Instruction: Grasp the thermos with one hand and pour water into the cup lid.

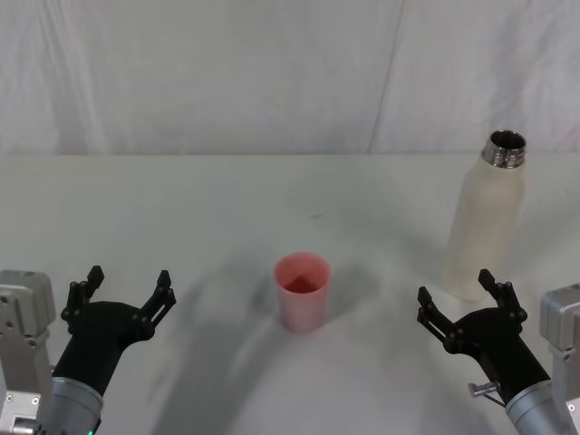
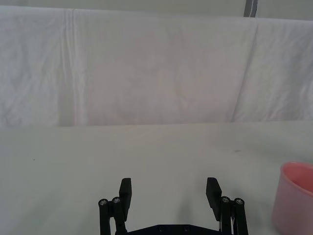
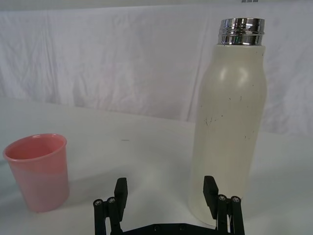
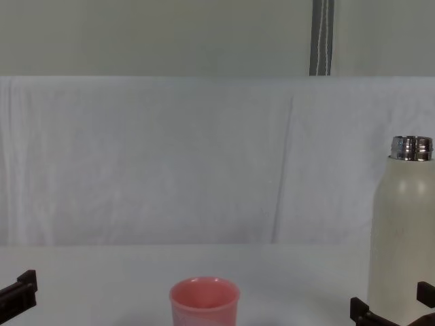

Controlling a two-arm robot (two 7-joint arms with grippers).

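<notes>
Thermos ungrasped, both claws spread wide

The thermos (image 1: 486, 220) stands just beyond the empty right claw (image 1: 460, 305); an off-centre close could topple it. The cup lid (image 1: 303, 292) sits between that and the idle left claw (image 1: 125, 292).

Left gripper (image 1: 127, 292), right gripper (image 1: 464, 304): black blocky fingers on black linkages with small silver screw heads, black tapered wrists, silver-grey ribbed cuffs, pale grey box housings at the outer sides.
</notes>
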